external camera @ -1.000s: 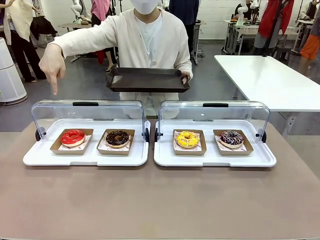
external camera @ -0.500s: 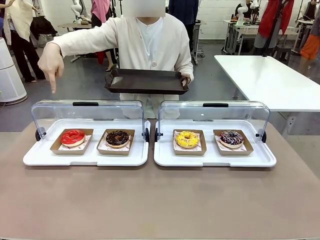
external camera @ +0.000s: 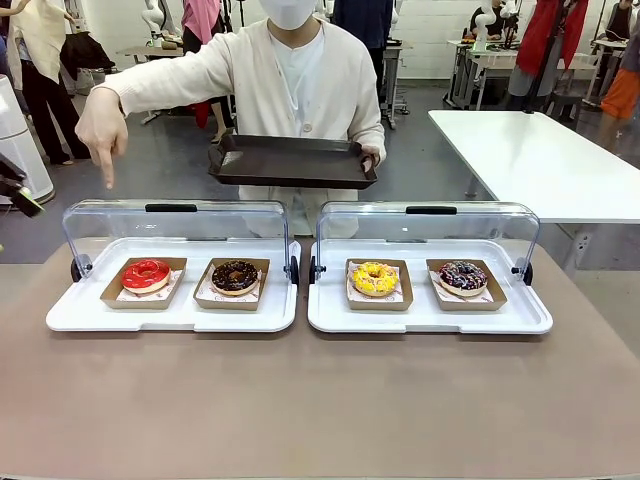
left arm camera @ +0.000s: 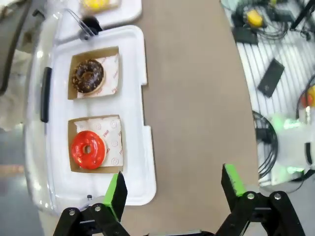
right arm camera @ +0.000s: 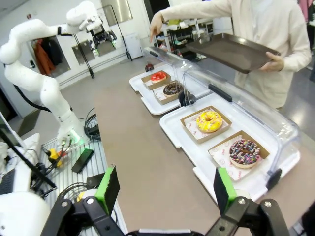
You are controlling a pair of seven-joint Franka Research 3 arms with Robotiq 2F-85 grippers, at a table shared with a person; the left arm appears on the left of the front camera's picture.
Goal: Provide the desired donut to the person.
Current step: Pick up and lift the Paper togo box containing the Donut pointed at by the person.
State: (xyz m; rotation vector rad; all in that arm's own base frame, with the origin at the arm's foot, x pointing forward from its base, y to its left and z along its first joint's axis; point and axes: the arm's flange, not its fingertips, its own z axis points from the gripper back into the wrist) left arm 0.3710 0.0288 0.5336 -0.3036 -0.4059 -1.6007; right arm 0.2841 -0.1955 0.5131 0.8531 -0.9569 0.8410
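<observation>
The person (external camera: 295, 75) stands across the table holding a dark tray (external camera: 293, 160) in one hand. Their other hand (external camera: 103, 135) points a finger down over the red donut (external camera: 146, 274). This donut lies in a brown card tray in the left white case, next to a chocolate donut (external camera: 235, 276). My left gripper (left arm camera: 173, 189) hangs open high above the table edge near the red donut (left arm camera: 88, 149), and its green-tipped fingers (external camera: 22, 198) show at the picture's left edge. My right gripper (right arm camera: 166, 191) is open and holds nothing, above the table's near right side.
The right white case holds a yellow donut (external camera: 374, 278) and a sprinkled donut (external camera: 463, 276). Both clear lids (external camera: 175, 225) stand raised at the far side. Cables and a black device (left arm camera: 270, 77) lie on a ribbed white stand beside the table. Another white table (external camera: 540, 160) stands at the right.
My left gripper's fingers have come into the front view at the left edge. The person's pointing hand and the tray have barely shifted.
</observation>
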